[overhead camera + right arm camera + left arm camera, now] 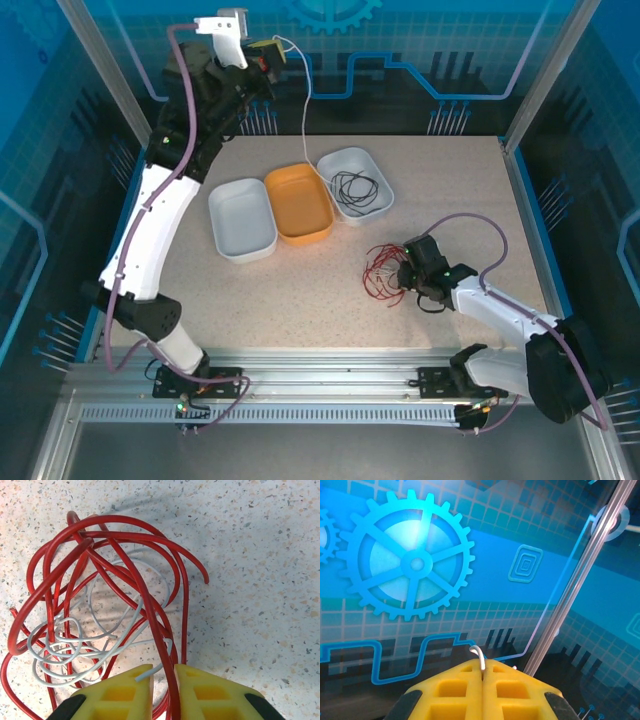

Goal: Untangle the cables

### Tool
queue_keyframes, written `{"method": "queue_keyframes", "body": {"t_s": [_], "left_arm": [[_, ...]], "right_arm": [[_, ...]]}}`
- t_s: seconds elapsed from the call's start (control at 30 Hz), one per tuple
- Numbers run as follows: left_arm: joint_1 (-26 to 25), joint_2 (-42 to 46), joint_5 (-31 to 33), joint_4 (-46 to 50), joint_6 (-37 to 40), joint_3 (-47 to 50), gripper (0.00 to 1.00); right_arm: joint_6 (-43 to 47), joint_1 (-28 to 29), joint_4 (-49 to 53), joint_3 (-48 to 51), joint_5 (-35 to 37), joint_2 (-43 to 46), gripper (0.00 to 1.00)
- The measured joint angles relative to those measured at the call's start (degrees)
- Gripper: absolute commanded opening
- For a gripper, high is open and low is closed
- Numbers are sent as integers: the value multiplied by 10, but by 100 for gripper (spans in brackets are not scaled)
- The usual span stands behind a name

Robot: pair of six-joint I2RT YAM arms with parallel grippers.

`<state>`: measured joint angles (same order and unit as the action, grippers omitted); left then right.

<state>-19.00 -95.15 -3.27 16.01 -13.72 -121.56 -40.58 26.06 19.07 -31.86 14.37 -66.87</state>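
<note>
Cable-untangling cell. The left gripper (482,674), raised at far left, is closed on one end of a white wire (307,110), which hangs down toward the trays. Another white wire lies coiled inside the red wire (107,555) bunch on the table (470,200) at near right. The right gripper (163,676), low over that bunch, has its jaws slightly parted; one red strand runs through the gap, apparently unpinched. The black wire (357,190) lies coiled in the right tray (345,158). The wires look light, thin and limp, slightly springy and smooth-jacketed, so a pull may slip or drag the whole bunch. Best pinched firmly across a single strand, at an outer loop or free end, clear of crossings.
</note>
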Motion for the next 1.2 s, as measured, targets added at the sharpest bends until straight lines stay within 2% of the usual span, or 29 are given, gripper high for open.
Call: {"method": "queue_keyframes", "body": {"t_s": [0.67, 1.0, 1.2], "left_arm": [[39, -24, -7, 0, -33, -41, 0], [45, -80, -25, 31, -57, -159, 0], [49, -80, -51, 39, -91, -178, 0]], "right_arm": [[0, 0, -5, -5, -5, -39, 19], [-4, 0, -6, -5, -12, -40, 19], [-4, 0, -7, -5, -12, -40, 19]]}}
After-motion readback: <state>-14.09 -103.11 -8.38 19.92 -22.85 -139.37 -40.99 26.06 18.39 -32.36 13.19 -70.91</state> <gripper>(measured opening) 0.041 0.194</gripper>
